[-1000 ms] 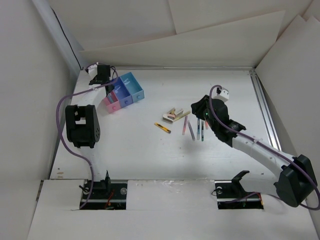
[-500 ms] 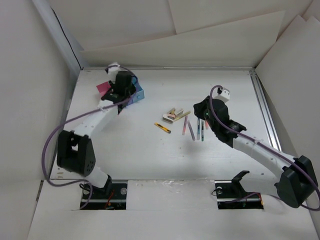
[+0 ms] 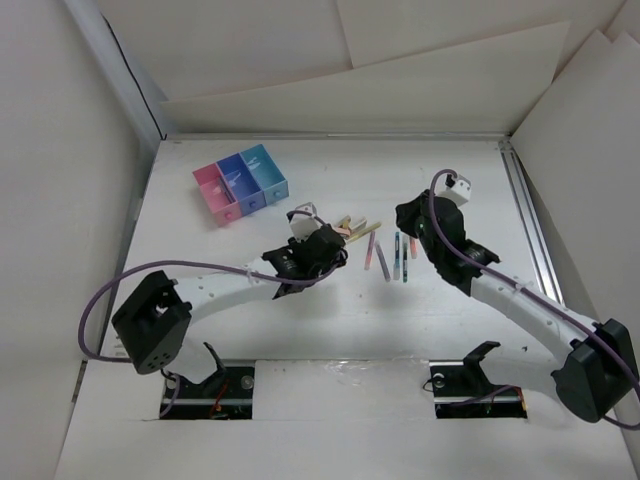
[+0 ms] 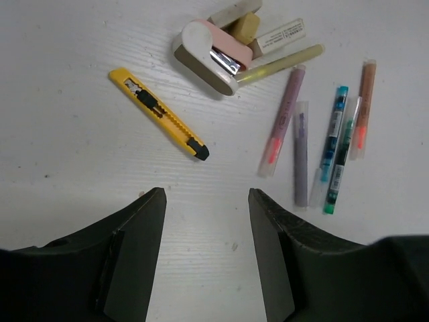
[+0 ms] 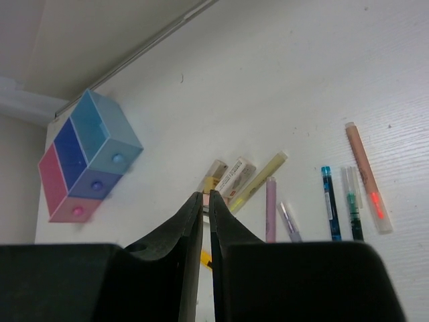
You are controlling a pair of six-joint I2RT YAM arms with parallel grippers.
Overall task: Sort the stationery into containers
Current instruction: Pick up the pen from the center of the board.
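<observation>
Top external view: at the far left of the desk (image 3: 450,170) stand the containers (image 3: 240,183), a slanted row of pink (image 3: 212,193), dark blue (image 3: 238,180) and light blue (image 3: 263,169) bins, well apart from both arms. The left arm (image 3: 220,285) stretches low and long from its base at the near left edge toward the middle of the desk, its wrist just beside the pile of stationery. The left gripper (image 4: 206,200) points down with its jaws about half open and nothing between them, hanging over bare desk. Just beyond its fingertips lies a yellow-black cutter (image 4: 159,114), set at a slant. Past that is a pink-and-white stapler (image 4: 208,57) with tan erasers (image 4: 244,27) touching its far side. To the right the pens fan out side by side: a yellow-green one (image 4: 280,64) touching the stapler, a purple-pink one (image 4: 281,121), a clear purple one (image 4: 301,154), a blue one (image 4: 333,134), a dark green one (image 4: 342,164) and a brownish one (image 4: 364,111). All of them lie flat on the desk. The right arm (image 3: 520,300) rises from the near right edge and angles up and left, its wrist bent over the right side of the pens. The right gripper (image 5: 206,199) has its jaws drawn together to a thin slit, gripping nothing, and it looks across the pens toward the containers.
</observation>
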